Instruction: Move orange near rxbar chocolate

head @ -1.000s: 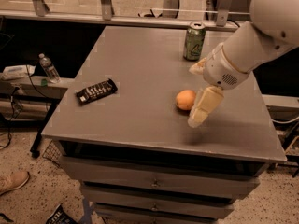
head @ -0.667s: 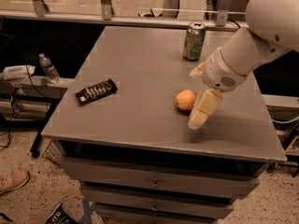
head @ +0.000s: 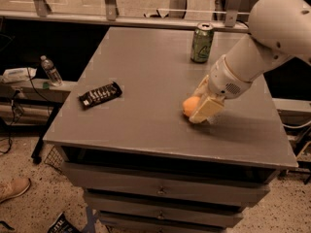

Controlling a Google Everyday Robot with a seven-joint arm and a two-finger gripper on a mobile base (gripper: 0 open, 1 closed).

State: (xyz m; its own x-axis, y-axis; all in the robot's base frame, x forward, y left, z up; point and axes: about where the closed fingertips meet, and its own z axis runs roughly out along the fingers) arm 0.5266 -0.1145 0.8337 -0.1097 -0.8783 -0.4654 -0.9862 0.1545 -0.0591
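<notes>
Grasping step: the gripper (head: 201, 114) is down at the orange (head: 188, 106) (whether it grips, I cannot tell). Next, carry it toward 9 o'clock, to the rxbar chocolate (head: 100, 94).

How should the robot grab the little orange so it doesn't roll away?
Around its widest middle, from above: the orange is round and lies loose on the table, so a sideways push would probably roll it. The gripper is low at its right in view.

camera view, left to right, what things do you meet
water bottle → rxbar chocolate → orange → hand, low over the table, against the orange's right side. The green can overlaps those two across, so it's left out.
</notes>
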